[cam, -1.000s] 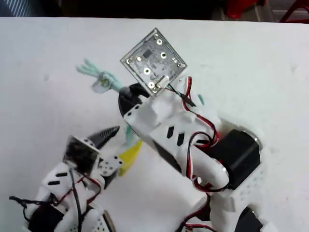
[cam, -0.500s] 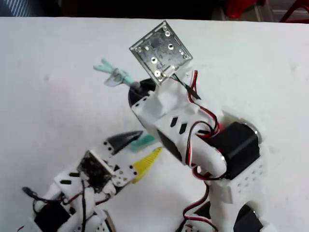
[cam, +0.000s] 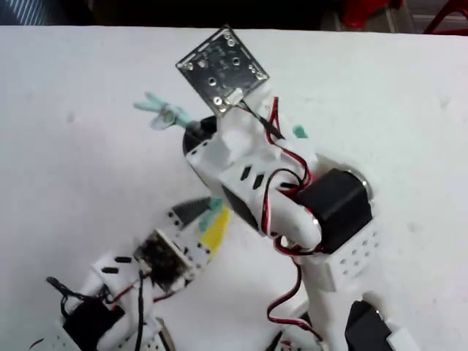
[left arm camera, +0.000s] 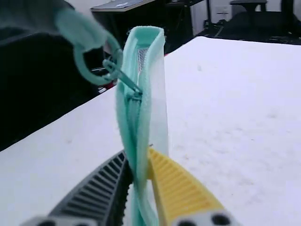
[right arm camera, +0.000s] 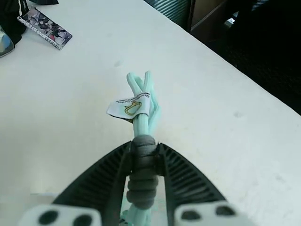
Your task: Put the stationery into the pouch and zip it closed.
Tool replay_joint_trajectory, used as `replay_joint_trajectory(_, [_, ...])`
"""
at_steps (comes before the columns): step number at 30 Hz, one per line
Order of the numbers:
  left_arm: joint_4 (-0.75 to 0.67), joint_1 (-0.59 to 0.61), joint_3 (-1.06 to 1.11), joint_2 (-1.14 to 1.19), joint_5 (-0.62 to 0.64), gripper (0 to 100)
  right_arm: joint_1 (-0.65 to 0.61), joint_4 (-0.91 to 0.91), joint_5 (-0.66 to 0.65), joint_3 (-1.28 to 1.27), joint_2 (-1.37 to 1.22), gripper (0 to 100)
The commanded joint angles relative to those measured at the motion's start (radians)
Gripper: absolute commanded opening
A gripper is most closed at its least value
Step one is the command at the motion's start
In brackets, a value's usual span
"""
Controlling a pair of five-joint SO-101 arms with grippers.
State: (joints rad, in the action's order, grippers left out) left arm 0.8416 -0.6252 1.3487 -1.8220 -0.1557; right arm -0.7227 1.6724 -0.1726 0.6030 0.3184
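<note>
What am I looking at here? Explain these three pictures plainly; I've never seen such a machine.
These are two small robot arms at a white table. One picture looks down on both arms from above. The other two come from a camera on each arm's wrist, looking along its hand. The left hand, with one grey and one yellow finger, is shut on a mint-green pouch, seen edge-on with its zip facing the camera. The right hand, with black fingers, is shut on a bundle of mint cords with a small tag, which seems to be the zip's pull. A printed card lies farther off on the table.
</note>
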Motion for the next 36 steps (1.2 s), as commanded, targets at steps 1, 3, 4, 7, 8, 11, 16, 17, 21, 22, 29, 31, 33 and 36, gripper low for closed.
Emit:
replay_joint_trajectory(1, [-0.055,0.154,-0.008,-0.005,0.061,2,0.01,-0.013,-0.011,0.075,0.048,1.7])
replay_joint_trajectory(3, [-0.051,0.199,-0.008,-0.005,0.107,2,0.039,0.008,-0.011,0.074,0.054,1.7])
replay_joint_trajectory(4, [-0.049,0.209,-0.006,-0.005,0.104,2,0.054,0.025,-0.011,0.069,0.053,1.7])
replay_joint_trajectory(7, [-0.026,0.217,-0.005,-0.005,0.104,2,0.099,0.036,-0.006,0.003,0.061,1.7])
replay_joint_trajectory(8, [-0.023,0.216,-0.005,-0.005,0.104,2,0.11,0.036,-0.006,-0.021,0.067,1.7])
replay_joint_trajectory(11, [-0.02,0.213,-0.005,-0.005,0.104,2,0.122,0.008,-0.009,-0.106,0.09,1.7])
replay_joint_trajectory(16, [-0.014,0.213,-0.005,-0.005,0.104,2,0.14,-0.157,-0.011,-0.295,0.122,1.7])
replay_joint_trajectory(17, [-0.002,0.213,-0.006,-0.007,0.104,2,0.14,-0.203,-0.011,-0.341,0.133,1.7])
replay_joint_trajectory(21, [0.029,0.213,-0.011,-0.007,0.104,2,0.142,-0.421,-0.074,-0.526,0.197,1.7])
replay_joint_trajectory(22, [0.035,0.213,-0.011,-0.007,0.104,2,0.142,-0.473,-0.103,-0.569,0.217,1.7])
replay_joint_trajectory(29, [0.038,0.211,-0.012,-0.007,0.101,2,0.237,-0.725,-0.144,-0.752,0.269,1.7])
replay_joint_trajectory(31, [0.038,0.211,-0.012,-0.008,0.077,2,0.286,-0.783,-0.141,-0.769,0.269,1.7])
replay_joint_trajectory(33, [0.038,0.211,-0.014,-0.008,0.066,2,0.334,-0.834,-0.104,-0.772,0.269,1.6])
replay_joint_trajectory(36, [0.038,0.209,-0.014,-0.008,0.063,2,0.387,-0.894,-0.084,-0.775,0.268,1.6])
